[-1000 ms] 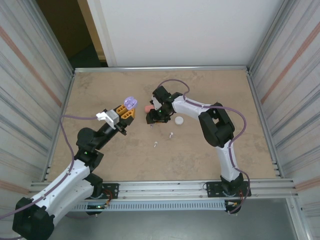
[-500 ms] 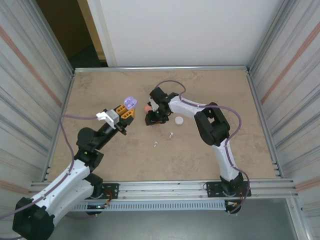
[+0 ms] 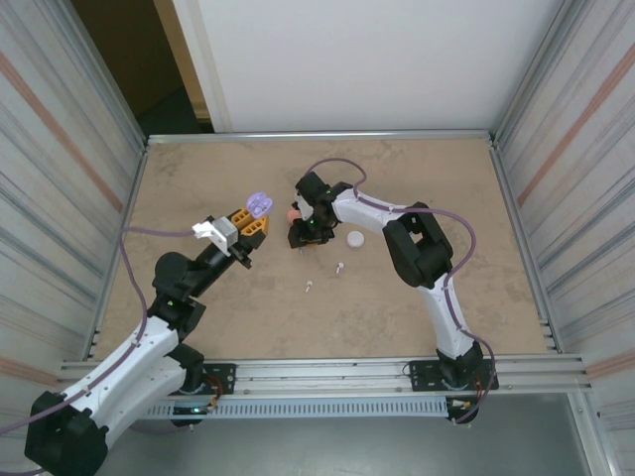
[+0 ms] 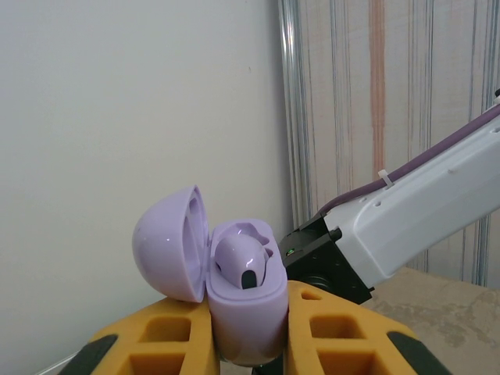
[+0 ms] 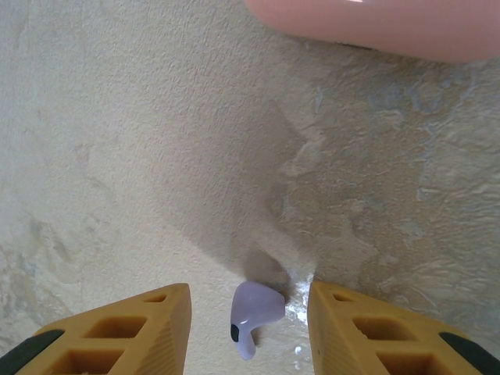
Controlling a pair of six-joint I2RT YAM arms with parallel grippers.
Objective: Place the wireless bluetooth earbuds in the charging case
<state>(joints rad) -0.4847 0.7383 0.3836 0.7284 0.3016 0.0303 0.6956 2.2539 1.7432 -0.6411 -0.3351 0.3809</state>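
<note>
My left gripper [image 4: 245,306] is shut on the purple charging case [image 4: 244,312] and holds it upright above the table, lid swung open to the left. One purple earbud [image 4: 241,263] sits in it. From above, the charging case [image 3: 259,203] is left of centre with the left gripper [image 3: 253,221] below it. My right gripper [image 5: 248,291] is down at the table with its jaws open around a loose purple earbud [image 5: 254,309]; there is a gap on each side. The right gripper [image 3: 301,236] is near the table's middle.
A coral-pink case [image 3: 293,214] lies just beyond the right gripper, its edge [image 5: 375,23] close ahead of the fingers. A white round case [image 3: 354,238] lies to the right. Two small white earbuds [image 3: 339,266] [image 3: 310,287] lie nearer the arms.
The right gripper's jaws have narrowed around the purple earbud and the right arm has edged slightly left. The left arm and its case have not moved.
</note>
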